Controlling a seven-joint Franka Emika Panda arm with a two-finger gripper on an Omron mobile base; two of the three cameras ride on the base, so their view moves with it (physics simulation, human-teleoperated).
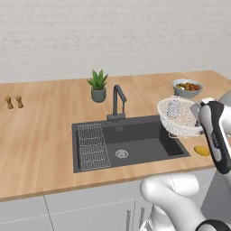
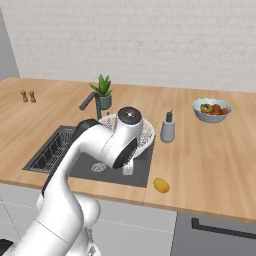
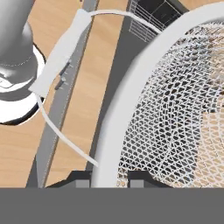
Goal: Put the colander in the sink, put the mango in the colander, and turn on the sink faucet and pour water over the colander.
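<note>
The tabletop (image 1: 40,131) is light wood, running wall to wall beneath a pale brick backsplash. The sink (image 1: 135,144), a dark grey basin, is set into it directly below the hand (image 3: 108,181); a wire rack (image 1: 92,146) lies in the basin's far-left part. The sink faucet (image 1: 118,103) stands at the rim behind the basin. A potted plant (image 1: 98,85) sits behind the faucet. Two small brown shakers (image 1: 14,102) stand well to the hand's left. The mango (image 2: 161,185) lies just right of the hand, near the front edge. A grey soap dispenser (image 2: 168,128) stands right of the hand, a fruit bowl (image 2: 212,110) further right and back.
</note>
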